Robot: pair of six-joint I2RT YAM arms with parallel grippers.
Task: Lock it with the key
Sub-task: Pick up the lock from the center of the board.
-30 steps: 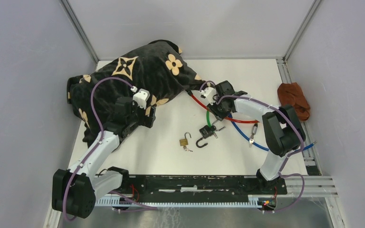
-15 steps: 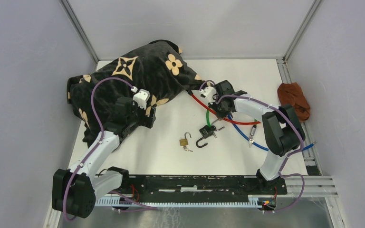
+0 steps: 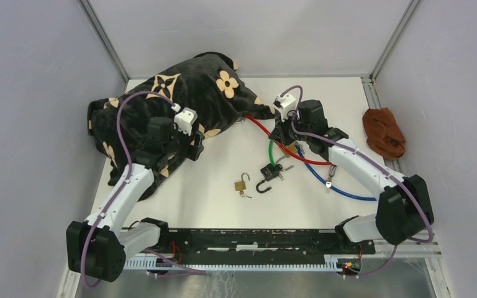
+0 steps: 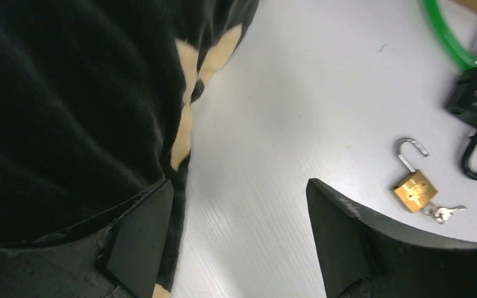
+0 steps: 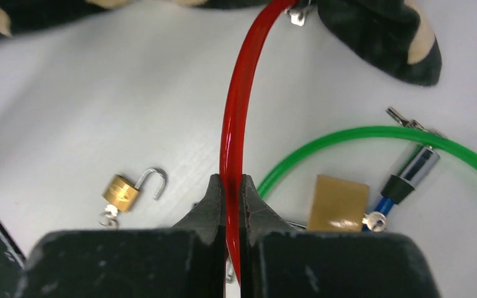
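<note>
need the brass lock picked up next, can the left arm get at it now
Probably yes: the left arm holds its jaws open and empty by the cloth, only bare table lies between them and the brass lock, and the right arm is at the red cable.

Open brass padlock [image 3: 241, 185] mid-table, red cable [image 3: 262, 128], patterned cloth [image 3: 180, 93]

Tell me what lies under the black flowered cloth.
The red cable, pinched in the right pincer, runs up to the edge of the cloth, where a small metal fitting shows. The cloth bulges over something, but it is fully covered and cannot be identified.
</note>
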